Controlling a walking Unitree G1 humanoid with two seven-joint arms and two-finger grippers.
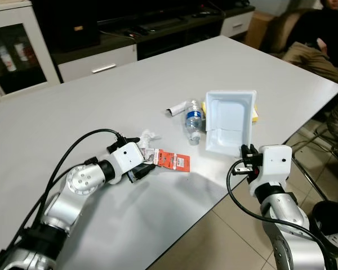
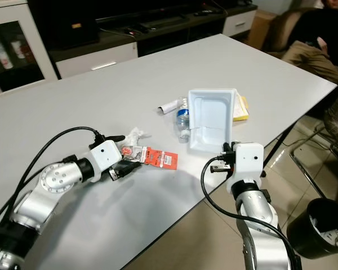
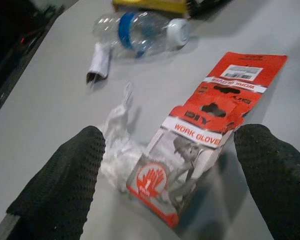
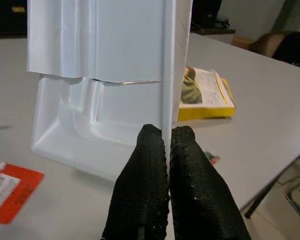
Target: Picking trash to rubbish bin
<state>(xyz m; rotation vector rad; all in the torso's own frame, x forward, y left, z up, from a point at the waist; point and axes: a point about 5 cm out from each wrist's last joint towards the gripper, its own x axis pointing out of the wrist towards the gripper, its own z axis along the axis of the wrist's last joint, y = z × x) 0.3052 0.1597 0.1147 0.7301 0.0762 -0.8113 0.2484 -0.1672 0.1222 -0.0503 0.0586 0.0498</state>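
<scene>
right gripper [image 4: 167, 145] at the near right bench [image 1: 73, 107] edge, fingers clamped on the rim of a white foam tray [image 1: 230, 121] tilted upright. left gripper [image 3: 170, 165], fingers apart, is above a red glove packet [image 1: 168, 160] beside crumpled white paper [image 3: 117, 145].

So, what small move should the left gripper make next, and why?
Probably lower the left gripper. Its open fingers are still above the red glove package, which lies flat on the table. The right gripper is already shut on the white foam container.
</scene>
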